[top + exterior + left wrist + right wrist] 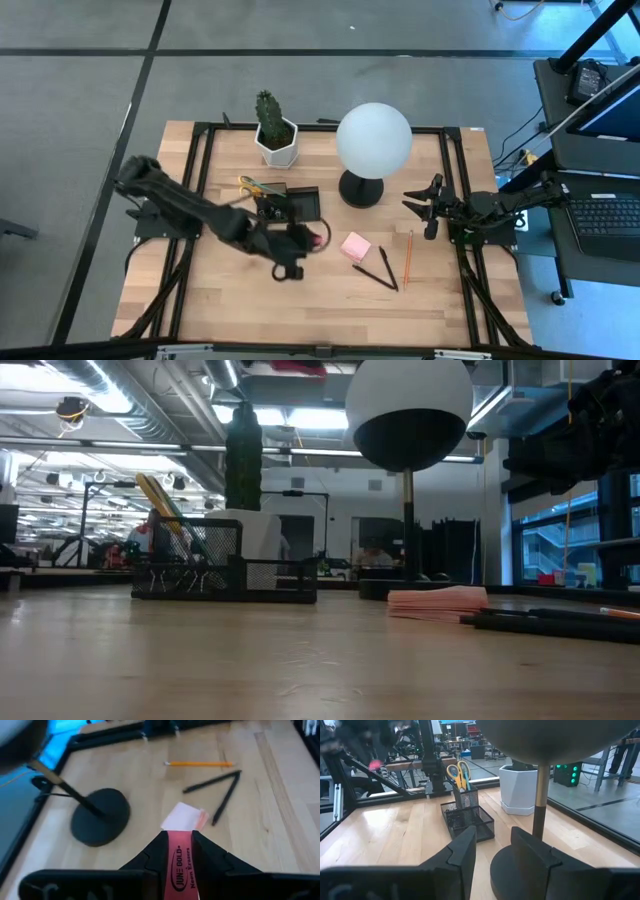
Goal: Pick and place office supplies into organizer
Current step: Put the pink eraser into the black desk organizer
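My left gripper point(314, 239) hovers over the table between the black mesh organizer point(292, 205) and the pink sticky-note pad point(355, 246), shut on a small pink eraser point(179, 865). Yellow-handled scissors point(252, 186) stand upright in the organizer's taller cup point(465, 797). The pad point(183, 817), two black pens point(380, 270) and an orange pencil point(408, 258) lie flat on the wood. My right gripper point(421, 207) waits open near the table's right edge, beside the lamp base; its fingers point(465, 852) hold nothing. My left gripper pinches the pink eraser point(179, 870) between its two fingers, one on each long side. The printed face shows between them, and the eraser's end point(179, 837) reaches to the fingertips. The eraser is lifted clear of the table.
A white globe lamp point(373, 140) on a black round base point(360, 188) stands right of the organizer. A cactus in a white hexagonal pot point(276, 132) sits at the far edge. Bare wood lies toward the near edge point(250, 310). A laptop cart point(600, 215) stands beyond the right edge.
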Robot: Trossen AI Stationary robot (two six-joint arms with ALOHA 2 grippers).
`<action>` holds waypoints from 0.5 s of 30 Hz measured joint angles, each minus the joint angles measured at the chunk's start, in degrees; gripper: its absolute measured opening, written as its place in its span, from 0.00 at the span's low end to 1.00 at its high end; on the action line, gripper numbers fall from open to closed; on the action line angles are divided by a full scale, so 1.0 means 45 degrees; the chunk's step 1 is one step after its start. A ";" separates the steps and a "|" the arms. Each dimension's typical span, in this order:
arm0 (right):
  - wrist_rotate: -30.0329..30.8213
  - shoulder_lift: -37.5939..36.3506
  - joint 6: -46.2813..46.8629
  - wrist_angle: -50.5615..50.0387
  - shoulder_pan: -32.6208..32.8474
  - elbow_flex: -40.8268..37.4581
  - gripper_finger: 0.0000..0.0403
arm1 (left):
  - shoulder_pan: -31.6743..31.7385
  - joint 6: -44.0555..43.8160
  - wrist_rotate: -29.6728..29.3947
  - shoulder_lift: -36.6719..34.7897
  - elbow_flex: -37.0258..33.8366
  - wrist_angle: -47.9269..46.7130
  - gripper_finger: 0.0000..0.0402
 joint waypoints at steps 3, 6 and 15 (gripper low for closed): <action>0.0000 0.0000 -0.0047 -0.0003 0.0000 0.0000 0.31 | 0.0165 -0.0110 -0.0049 -0.0786 0.0024 -0.0762 0.16; 0.0037 0.0000 -0.0221 0.0002 0.0000 0.0000 0.31 | 0.0328 -0.1013 -0.0052 -0.1338 -0.0083 -0.1846 0.16; 0.0572 0.0000 -0.1237 0.0002 0.0000 0.0000 0.31 | 0.0814 -0.3074 -0.0140 -0.3335 -0.3702 -0.1028 0.16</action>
